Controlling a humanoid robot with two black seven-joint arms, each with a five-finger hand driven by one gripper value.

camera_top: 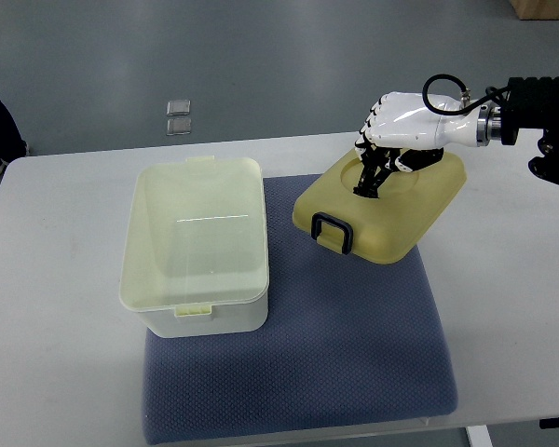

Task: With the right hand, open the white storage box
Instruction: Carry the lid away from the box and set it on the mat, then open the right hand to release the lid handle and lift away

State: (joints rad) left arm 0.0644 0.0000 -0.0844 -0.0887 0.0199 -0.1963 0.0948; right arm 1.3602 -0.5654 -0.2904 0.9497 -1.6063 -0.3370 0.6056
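The white storage box (196,247) stood open and empty on the left part of a blue mat (298,372) spread over the white worktop (56,307). Just to its right, its lid (382,209) was held in the air, partly over the mat and partly over the worktop. The right robot hand (377,168) carried the lid, its dark fingers (368,182) closed on the grip at the middle of the top. With the box apparently opened, a clean finish called for lowering the lid onto the mat, then relaxing the fingers and lifting straight up, so the lid stayed flat and did not slide.

White hand (391,140), black cabled forearm (540,110)
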